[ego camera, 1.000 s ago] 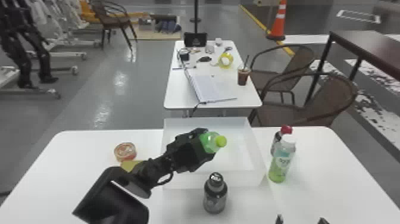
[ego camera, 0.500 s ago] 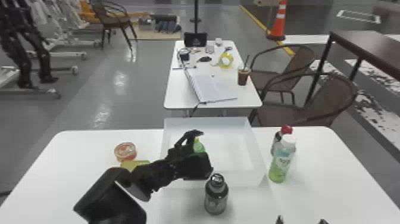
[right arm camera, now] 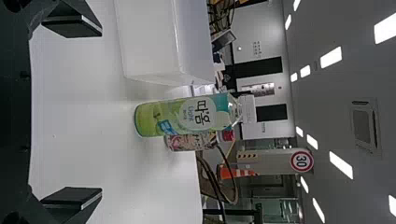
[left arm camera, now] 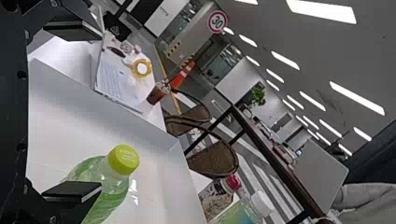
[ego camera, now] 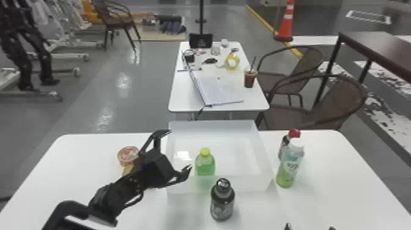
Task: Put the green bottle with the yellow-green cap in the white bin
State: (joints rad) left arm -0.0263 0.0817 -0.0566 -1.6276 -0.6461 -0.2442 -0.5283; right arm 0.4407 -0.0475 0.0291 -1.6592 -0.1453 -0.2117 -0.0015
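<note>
The green bottle point(ego camera: 205, 166) stands up in the white bin point(ego camera: 247, 184). The left gripper point(ego camera: 179, 150) is near it, fingers spread wide and empty. The right gripper point(ego camera: 310, 227) has wide-apart, empty fingers too.

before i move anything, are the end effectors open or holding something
Left end effector: open, empty, near the green bottle.
Right end effector: open, empty.

"Site?"
"Robotics lab, by the look: black jointed legs point(ego camera: 25, 72), wheeled stands point(ego camera: 70, 56), head view, ten o'clock."
"Indoors?"
"Yes, ceiling lights point(left arm camera: 322, 10). Traffic cone point(ego camera: 286, 26), yellow floor line point(ego camera: 262, 21), one o'clock."
</note>
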